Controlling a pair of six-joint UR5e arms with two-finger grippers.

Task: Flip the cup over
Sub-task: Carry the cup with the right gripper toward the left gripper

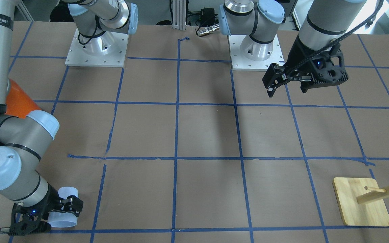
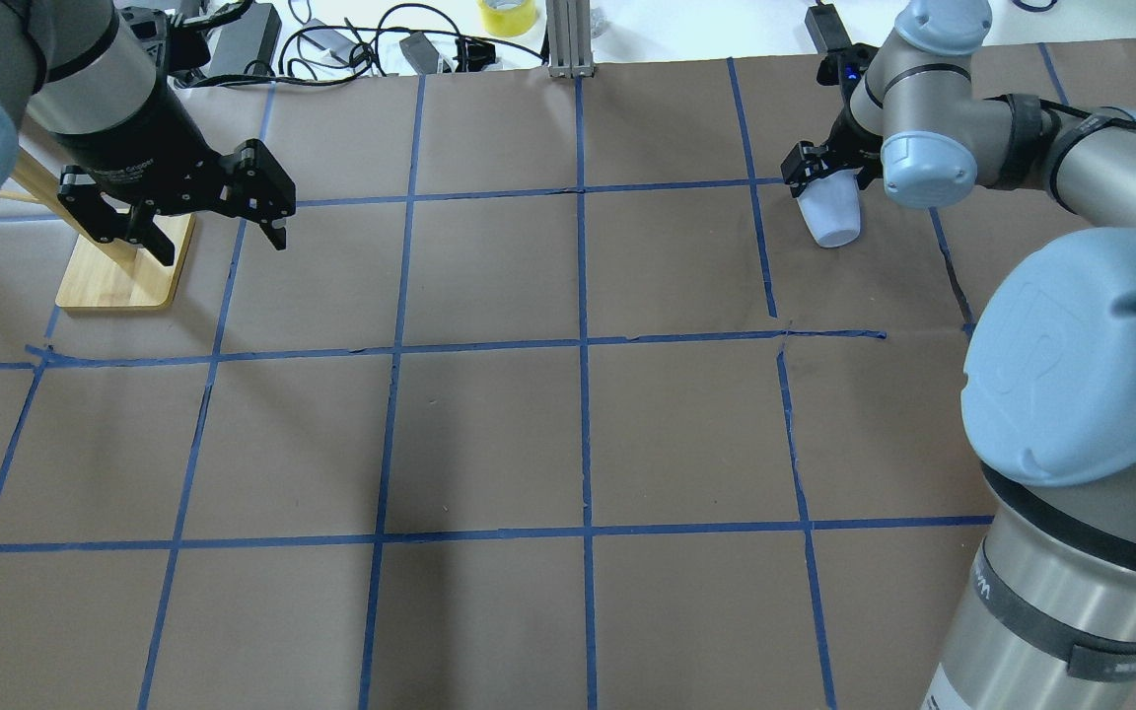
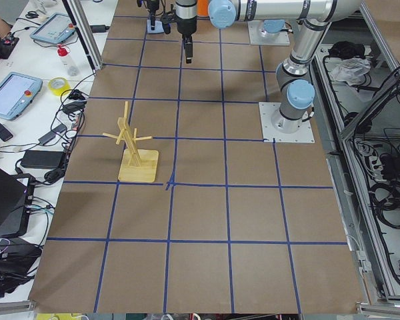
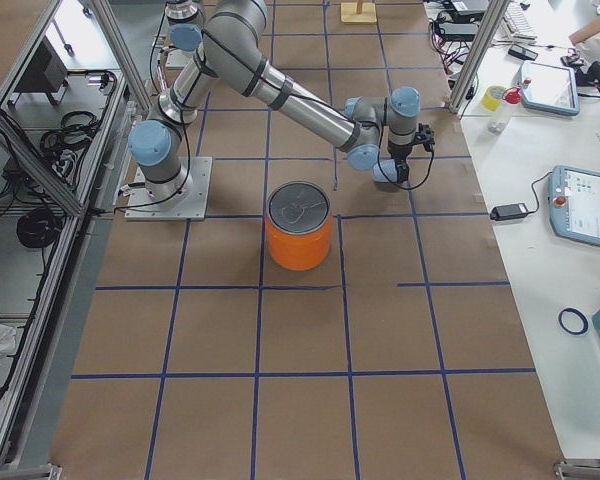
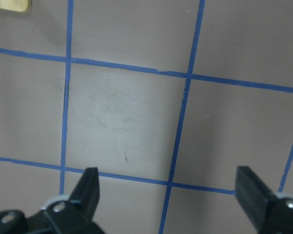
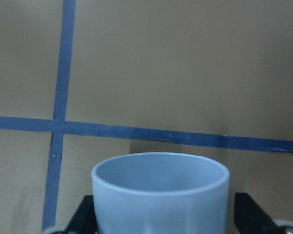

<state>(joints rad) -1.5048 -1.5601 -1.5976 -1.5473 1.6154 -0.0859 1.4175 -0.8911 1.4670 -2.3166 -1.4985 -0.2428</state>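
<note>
- The wooden stand sat at the far left of the overhead view, its base flat on the table. That view caught only the base and slanted sticks behind the arm. The side view from the robot's left showed the whole upright post with its pegs.
- The left gripper hung above the table just beside the stand, its fingers spread wide with nothing between them. Its wrist camera confirmed this, showing only brown paper and blue tape lines between the two fingertips, with a corner of the stand's base at the top left.
- The cup was at the right of the overhead view, near the table's far edge and well apart from the stand. It looked tilted there, and I could not tell whether it touched the paper.
- The right gripper was open around the cup, one finger on each side of its wall. Only the right wrist camera showed the cup's rim and hollow inside.
- The orange can stood upright with a silver lid, near the cup but apart from it. It showed plainly in the side view from the robot's right, while the front-facing view gave only an orange sliver behind the right arm.
</note>
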